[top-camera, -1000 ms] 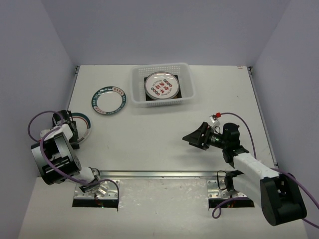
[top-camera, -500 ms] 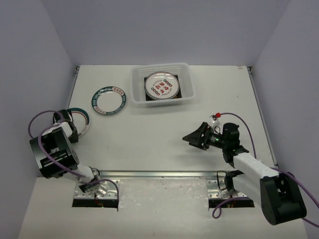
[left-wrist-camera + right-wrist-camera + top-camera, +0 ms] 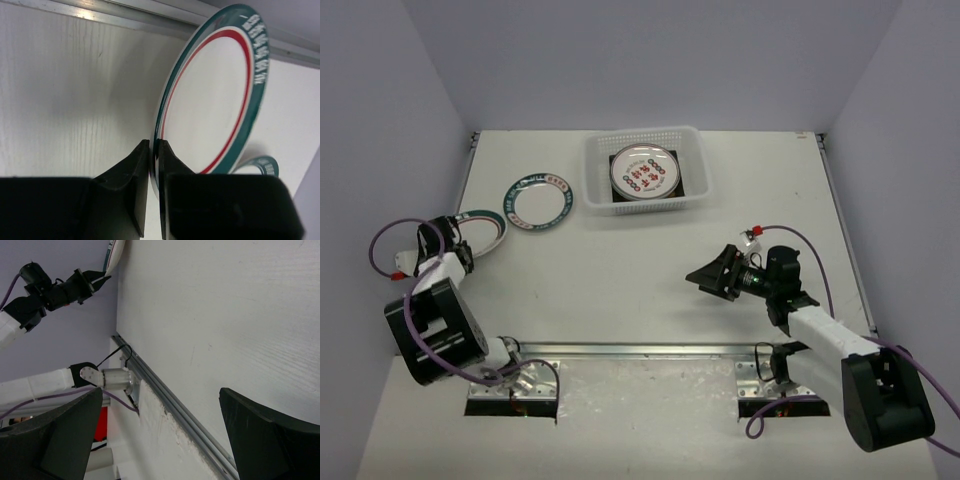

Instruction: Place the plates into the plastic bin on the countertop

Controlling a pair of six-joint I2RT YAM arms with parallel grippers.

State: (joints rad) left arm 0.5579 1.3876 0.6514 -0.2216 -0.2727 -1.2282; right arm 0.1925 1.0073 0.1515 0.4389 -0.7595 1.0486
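Observation:
My left gripper (image 3: 448,243) is shut on the near rim of a round white plate (image 3: 483,227) with a teal rim and a red ring, at the far left of the countertop (image 3: 620,270). In the left wrist view the plate (image 3: 210,100) stands tilted up off the surface, its edge pinched between my left gripper (image 3: 154,146). A second teal-rimmed plate (image 3: 538,201) lies flat just to the right. The plastic bin (image 3: 595,160) at the back centre holds a plate with red motifs (image 3: 644,172) on a dark square pad. My right gripper (image 3: 712,276) hovers open at mid-right, holding nothing.
A metal rail (image 3: 640,350) runs along the near edge between the arm bases. Purple cables loop beside both arms. The left wall stands close behind the held plate. In the right wrist view, the left arm (image 3: 55,290) and the held plate's edge (image 3: 115,251) show past the open right gripper (image 3: 160,440).
My left gripper has shut on the plate's rim and the arm has swung farther back and left, tipping the plate up. The right arm has not moved.

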